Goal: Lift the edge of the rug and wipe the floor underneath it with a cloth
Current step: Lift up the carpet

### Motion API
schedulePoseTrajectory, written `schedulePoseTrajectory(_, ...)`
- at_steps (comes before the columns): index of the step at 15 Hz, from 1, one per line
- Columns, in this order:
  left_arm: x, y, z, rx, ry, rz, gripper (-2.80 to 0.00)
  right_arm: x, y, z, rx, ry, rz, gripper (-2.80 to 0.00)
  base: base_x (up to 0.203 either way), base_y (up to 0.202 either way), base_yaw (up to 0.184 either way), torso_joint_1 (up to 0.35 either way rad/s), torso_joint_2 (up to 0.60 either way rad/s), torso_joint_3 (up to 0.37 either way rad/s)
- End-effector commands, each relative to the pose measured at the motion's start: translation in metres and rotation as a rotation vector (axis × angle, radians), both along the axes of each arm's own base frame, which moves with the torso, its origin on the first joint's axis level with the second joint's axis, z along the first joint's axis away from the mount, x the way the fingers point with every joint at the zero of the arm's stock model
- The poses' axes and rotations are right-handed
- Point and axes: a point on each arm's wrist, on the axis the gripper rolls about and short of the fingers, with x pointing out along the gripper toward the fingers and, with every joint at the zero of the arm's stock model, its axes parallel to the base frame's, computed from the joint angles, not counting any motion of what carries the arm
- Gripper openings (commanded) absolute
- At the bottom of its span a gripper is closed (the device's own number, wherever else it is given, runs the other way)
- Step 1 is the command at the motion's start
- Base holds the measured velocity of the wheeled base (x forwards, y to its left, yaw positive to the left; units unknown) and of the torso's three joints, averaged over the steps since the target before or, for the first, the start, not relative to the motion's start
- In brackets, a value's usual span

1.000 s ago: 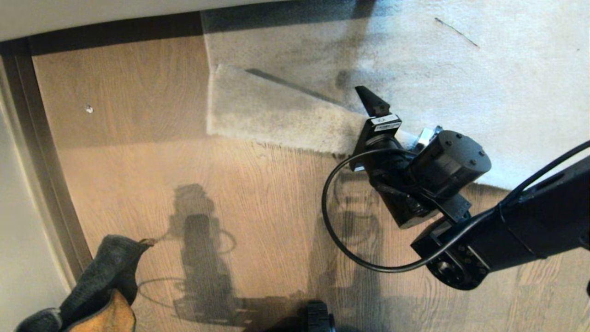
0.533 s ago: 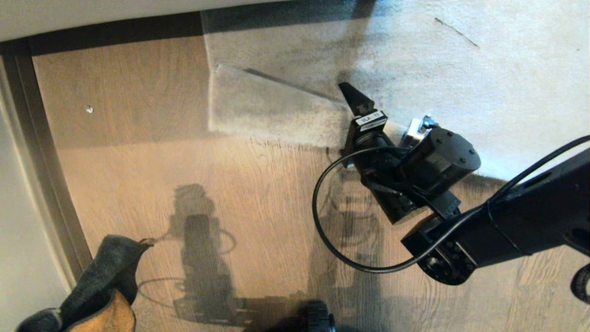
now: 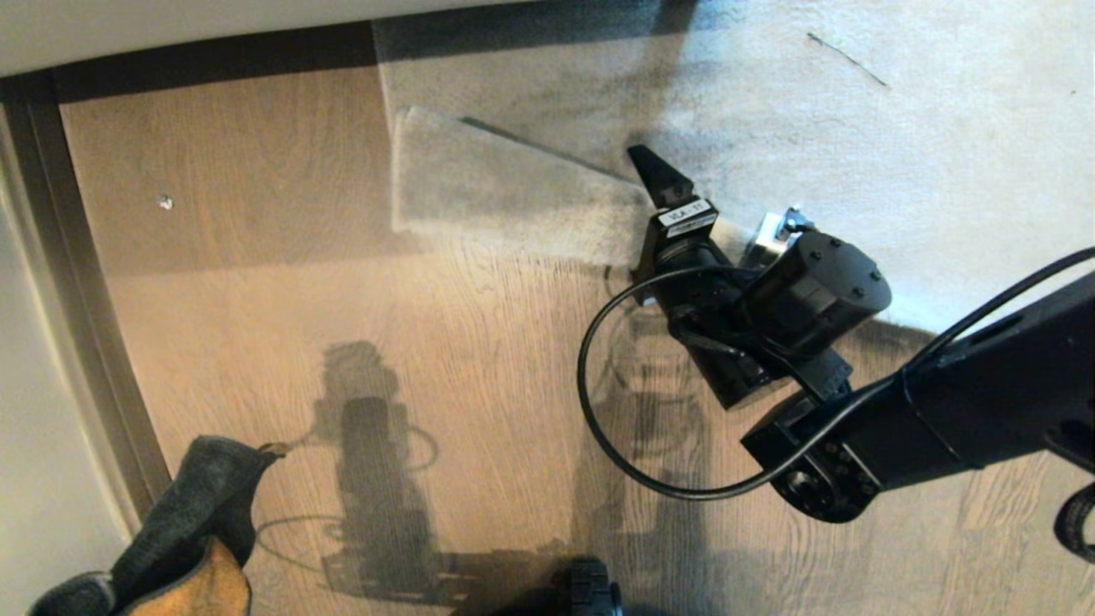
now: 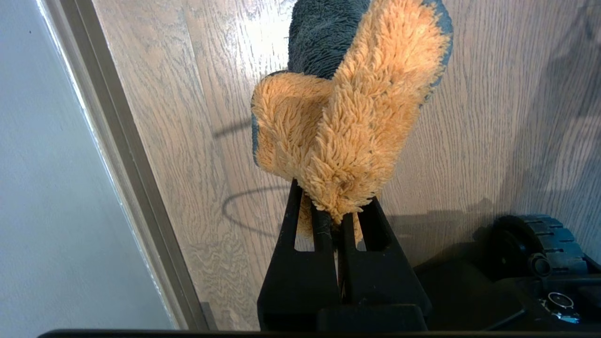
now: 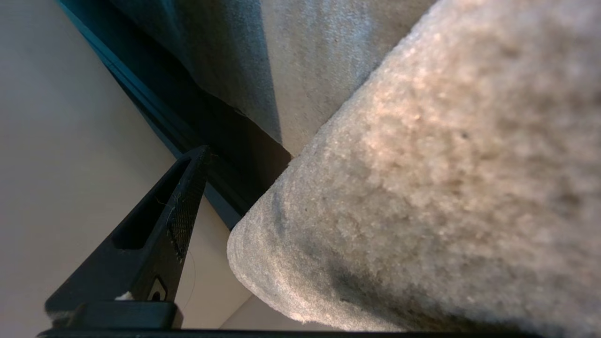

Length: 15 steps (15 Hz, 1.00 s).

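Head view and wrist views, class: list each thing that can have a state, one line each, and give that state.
rug edge: corner lifted off the floor, folded back.
cloth: bunched, clamped in the left gripper.
left gripper: shut on the cloth.
right gripper: open, at the raised rug edge.
floor: bare wood, one small speck.

Light grey mottled rug edge (image 3: 505,188); brown wood-grain floor (image 3: 428,342); dark grey, mustard-tan cloth (image 4: 347,117)
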Motion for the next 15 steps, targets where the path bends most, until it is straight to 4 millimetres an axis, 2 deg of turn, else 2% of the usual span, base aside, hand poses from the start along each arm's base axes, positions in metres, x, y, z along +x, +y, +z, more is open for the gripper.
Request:
schedulePoseTrajectory(1,0.000,0.000,0.000,0.000,0.000,0.000,-2.80,-0.002,-0.003,0.006,0.041,-0.036,0.000,0.00,0.000,0.000,0.000,0.000,0.00,0.000)
schedulePoseTrajectory(7,0.000,0.000,0.000,0.000,0.000,0.000,-2.80,-0.003,-0.004,0.008,0.113,-0.004,0.025,0.00,0.000,0.000,0.000,0.000,0.00,0.000)
schedulePoseTrajectory(12,0.000,0.000,0.000,0.000,0.000,0.001,-2.80,-0.001,-0.006,0.010,0.106,-0.017,0.008,0.00,0.000,0.000,0.000,0.000,0.00,0.000)
schedulePoseTrajectory(15,0.000,0.000,0.000,0.000,0.000,0.000,-2.80,0.004,-0.011,0.025,0.124,-0.071,-0.025,0.00,0.000,0.000,0.000,0.000,0.00,0.000)
